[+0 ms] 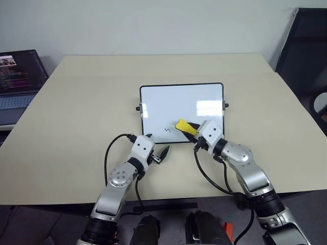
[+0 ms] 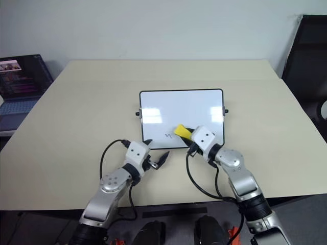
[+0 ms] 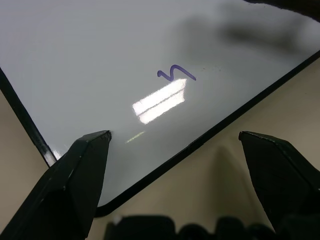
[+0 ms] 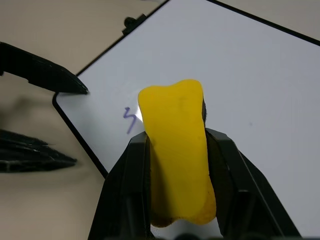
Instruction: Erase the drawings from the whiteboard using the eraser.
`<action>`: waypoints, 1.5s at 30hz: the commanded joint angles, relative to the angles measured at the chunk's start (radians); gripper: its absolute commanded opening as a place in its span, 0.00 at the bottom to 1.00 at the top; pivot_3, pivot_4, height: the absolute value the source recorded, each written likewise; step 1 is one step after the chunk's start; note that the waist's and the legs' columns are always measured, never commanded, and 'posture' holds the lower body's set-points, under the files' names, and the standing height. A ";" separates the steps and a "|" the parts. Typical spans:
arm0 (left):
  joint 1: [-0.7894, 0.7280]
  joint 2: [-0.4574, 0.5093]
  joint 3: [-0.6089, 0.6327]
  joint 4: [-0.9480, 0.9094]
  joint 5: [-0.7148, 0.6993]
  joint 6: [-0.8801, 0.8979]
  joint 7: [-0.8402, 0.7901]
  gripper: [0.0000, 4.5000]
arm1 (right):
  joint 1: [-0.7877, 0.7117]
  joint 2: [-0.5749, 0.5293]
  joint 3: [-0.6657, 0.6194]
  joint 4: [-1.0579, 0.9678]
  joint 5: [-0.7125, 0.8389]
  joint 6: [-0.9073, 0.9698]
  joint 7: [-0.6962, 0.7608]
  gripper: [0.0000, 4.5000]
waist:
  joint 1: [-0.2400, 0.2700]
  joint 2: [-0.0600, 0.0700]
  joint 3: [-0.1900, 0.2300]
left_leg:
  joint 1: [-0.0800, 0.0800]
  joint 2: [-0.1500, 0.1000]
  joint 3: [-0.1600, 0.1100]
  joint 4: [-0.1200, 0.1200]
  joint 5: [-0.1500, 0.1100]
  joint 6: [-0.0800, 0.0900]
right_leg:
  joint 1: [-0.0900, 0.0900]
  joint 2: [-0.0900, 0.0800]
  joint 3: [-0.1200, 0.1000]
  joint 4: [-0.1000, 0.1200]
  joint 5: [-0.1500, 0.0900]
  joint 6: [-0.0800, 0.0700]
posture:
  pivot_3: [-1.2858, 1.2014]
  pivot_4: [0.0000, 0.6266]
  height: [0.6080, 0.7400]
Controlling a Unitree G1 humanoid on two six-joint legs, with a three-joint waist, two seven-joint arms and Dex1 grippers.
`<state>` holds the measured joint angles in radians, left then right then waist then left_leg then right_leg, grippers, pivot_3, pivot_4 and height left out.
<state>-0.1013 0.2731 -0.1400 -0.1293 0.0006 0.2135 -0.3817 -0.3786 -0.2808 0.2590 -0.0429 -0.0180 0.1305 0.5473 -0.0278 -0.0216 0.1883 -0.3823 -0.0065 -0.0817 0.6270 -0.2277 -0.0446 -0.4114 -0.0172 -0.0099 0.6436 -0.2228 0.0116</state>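
Observation:
The whiteboard (image 1: 173,102) lies flat on the table, white with a thin black frame. The only drawing, a small dark blue squiggle (image 3: 175,73), sits near the board's near edge. My right gripper (image 1: 189,128) is shut on the yellow eraser (image 1: 183,125), which is over the board just right of the squiggle (image 4: 131,119). In the right wrist view the eraser (image 4: 175,150) is squeezed between both black fingers. My left gripper (image 1: 157,144) stands open at the board's near left corner, nothing between its fingers (image 3: 85,170).
The beige table (image 1: 76,112) spreads wide around the board. An open laptop (image 1: 18,76) stands off the table's left side. A black chair (image 1: 306,46) is at the far right. Black cables loop from both wrists over the table's near edge.

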 commanded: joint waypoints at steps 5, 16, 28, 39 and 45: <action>0.010 0.010 0.014 -0.060 0.009 -0.008 0.013 1.00 | -0.109 0.096 0.063 0.091 -0.013 -0.109 0.017 0.26 | -0.001 0.000 0.000 | 0.000 0.000 0.000 0.000 0.000 0.000 | 0.000 0.000 0.000 0.001 0.000 0.000 | 0.52 0.24 1.00; 0.022 0.018 0.030 -0.085 0.007 0.006 0.030 1.00 | -0.173 0.095 0.109 0.256 -0.206 -0.015 -0.105 0.26 | 0.001 0.000 0.000 | 0.000 0.000 0.000 0.000 0.000 0.000 | 0.000 -0.001 0.000 0.001 0.000 0.000 | 0.52 0.24 1.00; 0.010 0.029 0.051 -0.080 0.003 0.011 0.030 1.00 | -0.082 0.006 0.104 0.207 -0.239 0.022 -0.067 0.26 | 0.005 0.000 0.000 | 0.001 0.000 -0.001 0.001 0.000 0.000 | 0.001 -0.002 0.000 0.001 0.000 0.000 | 0.52 0.24 1.00; -0.004 0.025 0.044 -0.066 0.001 0.008 0.023 1.00 | -0.018 -0.075 0.067 0.143 -0.221 0.040 -0.055 0.26 | 0.005 0.000 0.000 | 0.002 0.000 0.000 0.002 0.001 0.001 | 0.002 -0.002 0.000 0.001 -0.003 -0.006 | 0.52 0.24 1.00; -0.008 0.024 0.041 -0.065 -0.001 0.007 0.018 1.00 | -0.002 -0.045 0.000 0.063 -0.120 0.026 -0.053 0.26 | 0.006 0.000 0.000 | 0.001 0.000 0.001 0.002 0.001 0.001 | 0.003 -0.002 0.000 0.001 -0.003 -0.005 | 0.52 0.24 1.00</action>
<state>-0.0952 0.2984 -0.1019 -0.1675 0.0013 0.2327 -0.3625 -0.3818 -0.3270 0.3128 0.0513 -0.1678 0.1481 0.5012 -0.0220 -0.0217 0.1882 -0.3815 -0.0062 -0.0810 0.6292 -0.2267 -0.0436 -0.4089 -0.0190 -0.0100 0.6442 -0.2257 0.0065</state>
